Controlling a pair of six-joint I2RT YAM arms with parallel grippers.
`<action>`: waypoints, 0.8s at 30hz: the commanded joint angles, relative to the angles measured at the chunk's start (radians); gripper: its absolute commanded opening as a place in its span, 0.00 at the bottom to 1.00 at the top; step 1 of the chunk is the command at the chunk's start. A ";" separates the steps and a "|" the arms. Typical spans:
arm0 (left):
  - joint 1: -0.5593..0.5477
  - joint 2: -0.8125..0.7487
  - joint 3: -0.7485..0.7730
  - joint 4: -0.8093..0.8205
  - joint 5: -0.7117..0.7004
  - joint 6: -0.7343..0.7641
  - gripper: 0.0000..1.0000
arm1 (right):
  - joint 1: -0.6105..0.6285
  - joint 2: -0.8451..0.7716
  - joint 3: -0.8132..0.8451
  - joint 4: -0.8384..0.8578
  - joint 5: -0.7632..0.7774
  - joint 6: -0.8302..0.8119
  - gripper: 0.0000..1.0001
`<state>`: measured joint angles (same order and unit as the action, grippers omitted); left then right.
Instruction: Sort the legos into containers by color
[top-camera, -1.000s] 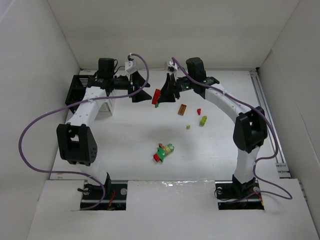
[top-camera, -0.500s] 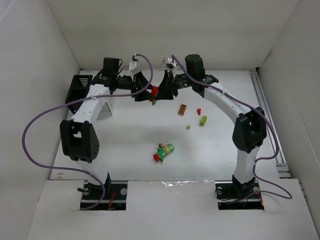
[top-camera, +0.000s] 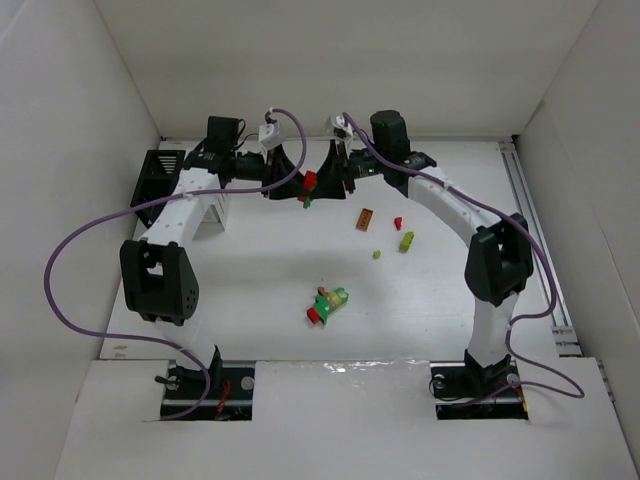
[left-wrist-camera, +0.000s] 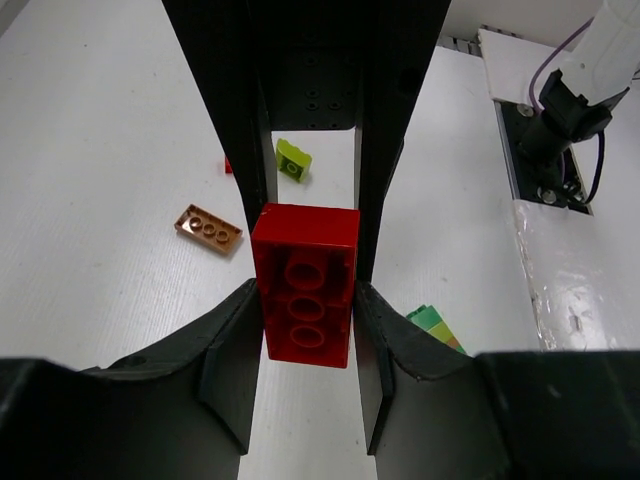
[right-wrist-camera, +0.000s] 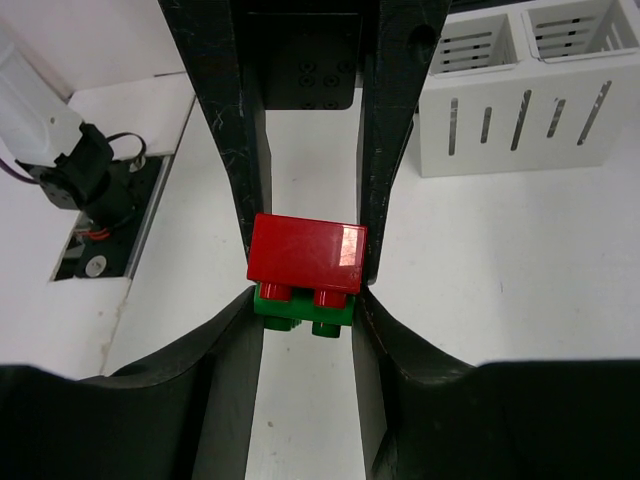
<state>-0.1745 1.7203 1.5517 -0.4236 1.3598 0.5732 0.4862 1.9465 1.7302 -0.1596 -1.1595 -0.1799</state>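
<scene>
White tabletop (top-camera: 260, 270) inside white walls (top-camera: 330, 60), left pincer (left-wrist-camera: 307, 290) tight on red brick (top-camera: 310, 182), right pincer tight on the green brick joined to it.

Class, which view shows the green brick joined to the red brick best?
Right wrist: the green brick shows clearly beneath the red brick. From the top it is a tiny speck; in the left wrist view the red brick hides it.

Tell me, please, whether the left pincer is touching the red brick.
Touching: the left wrist view shows the red brick wedged between both fingers, with no gap either side.
</scene>
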 joint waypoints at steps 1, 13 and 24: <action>0.019 -0.022 0.034 0.020 0.022 0.033 0.07 | 0.009 -0.030 -0.043 0.029 -0.025 -0.007 0.00; 0.147 -0.022 0.057 0.126 0.015 -0.073 0.00 | -0.067 -0.093 -0.159 0.020 -0.006 -0.026 0.00; 0.342 -0.073 0.039 0.425 -0.662 -0.395 0.00 | -0.077 -0.103 -0.178 -0.043 0.093 -0.090 0.00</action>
<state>0.1417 1.7172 1.5738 -0.1352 1.0309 0.2878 0.4065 1.8900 1.5539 -0.1829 -1.0973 -0.2230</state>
